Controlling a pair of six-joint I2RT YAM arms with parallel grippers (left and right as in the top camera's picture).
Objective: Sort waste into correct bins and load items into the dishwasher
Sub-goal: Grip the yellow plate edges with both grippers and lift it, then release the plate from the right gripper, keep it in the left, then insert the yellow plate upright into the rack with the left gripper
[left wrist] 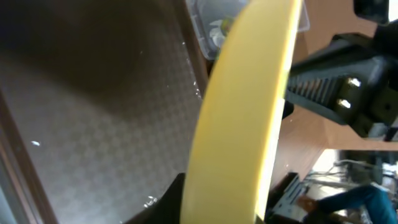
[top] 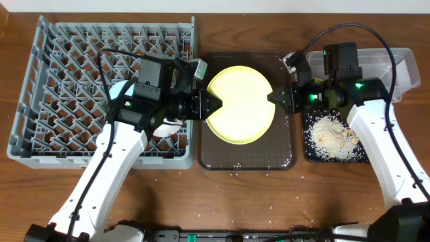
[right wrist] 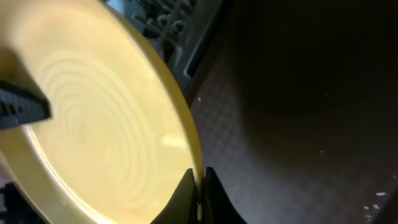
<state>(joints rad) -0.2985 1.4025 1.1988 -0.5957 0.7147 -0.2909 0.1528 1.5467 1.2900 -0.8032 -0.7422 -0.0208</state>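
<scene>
My left gripper (top: 209,105) and right gripper (top: 272,98) pinch opposite rims of the glossy round yellow plate (top: 240,101), which I judge stiff, light and slippery.

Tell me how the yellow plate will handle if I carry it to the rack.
Probably rigid: the yellow plate shows no sag pinched at opposite rims by left gripper and right gripper. Its glossy face looks slippery, so rim grips may slide.

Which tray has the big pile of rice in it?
The small black tray on the right, which holds the rice pile. The bigger brown tray in the middle is nearly bare and lies under the yellow plate.
</scene>
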